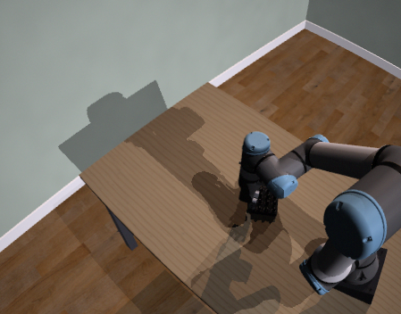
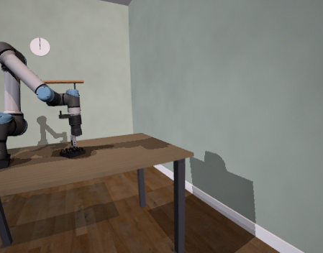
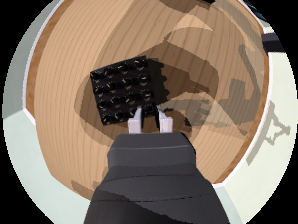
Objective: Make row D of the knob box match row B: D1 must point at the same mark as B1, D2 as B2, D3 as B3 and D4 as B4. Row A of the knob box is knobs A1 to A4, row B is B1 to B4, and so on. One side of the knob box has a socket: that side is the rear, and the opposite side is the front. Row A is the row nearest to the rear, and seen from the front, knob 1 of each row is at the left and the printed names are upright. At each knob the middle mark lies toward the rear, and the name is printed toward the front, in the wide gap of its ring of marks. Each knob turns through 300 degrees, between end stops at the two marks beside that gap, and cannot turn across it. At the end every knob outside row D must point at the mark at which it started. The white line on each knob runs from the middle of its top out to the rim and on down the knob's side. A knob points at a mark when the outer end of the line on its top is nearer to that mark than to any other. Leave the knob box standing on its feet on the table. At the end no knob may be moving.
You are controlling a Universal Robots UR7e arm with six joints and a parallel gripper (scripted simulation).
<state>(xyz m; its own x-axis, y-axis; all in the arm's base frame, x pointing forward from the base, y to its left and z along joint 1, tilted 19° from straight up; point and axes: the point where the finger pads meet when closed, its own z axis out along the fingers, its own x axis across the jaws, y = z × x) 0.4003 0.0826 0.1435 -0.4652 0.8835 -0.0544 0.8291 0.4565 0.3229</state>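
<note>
The black knob box point(image 1: 263, 209) point(image 2: 73, 153) point(image 3: 121, 87) stands on the wooden table point(image 1: 161, 187) point(image 2: 129, 154) point(image 3: 73, 143), close to the robot's base. My gripper point(image 1: 255, 197) point(image 2: 74, 144) point(image 3: 149, 112) points straight down over the edge row of knobs nearest the wrist camera. Its two pale fingers stand apart on either side of one knob there, and I see no grip on it. The knobs' white lines and the printed names are too small to read in any view.
The robot's base point(image 1: 363, 278) stands on the table near the box. The arm's forearm point(image 1: 344, 156) reaches across above the table. The table's edges lie well away from the box. A wall runs along the table's far side.
</note>
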